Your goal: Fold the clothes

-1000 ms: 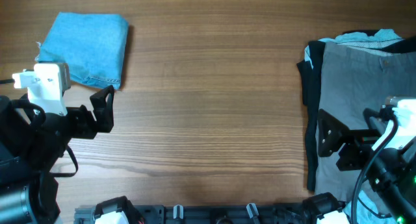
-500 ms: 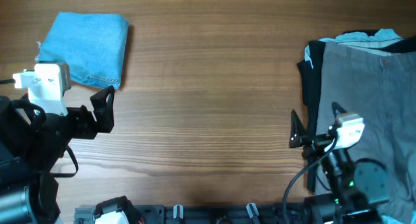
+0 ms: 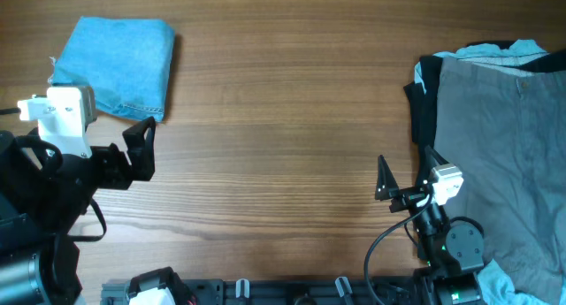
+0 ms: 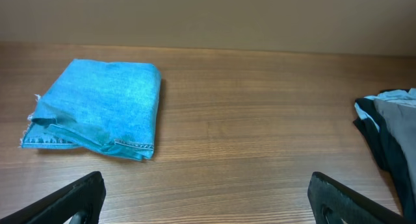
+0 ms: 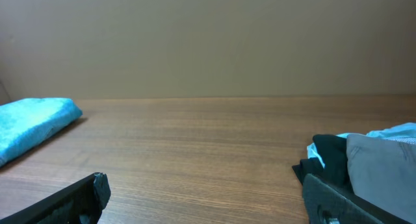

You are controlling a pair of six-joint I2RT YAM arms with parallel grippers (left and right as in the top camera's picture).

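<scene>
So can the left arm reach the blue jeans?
Probably yes. The jeans lie just ahead of the open left gripper, with only bare table between them.

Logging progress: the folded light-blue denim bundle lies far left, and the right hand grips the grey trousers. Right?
No: the right hand grips nothing. The right wrist view shows it open over the wooden table, the grey trousers off to its side. The folded light-blue denim bundle does lie far left.

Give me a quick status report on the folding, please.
Left gripper open, empty. Right gripper open, empty. Jeans folded, left side. Grey trousers piled right, nothing in the way.
</scene>
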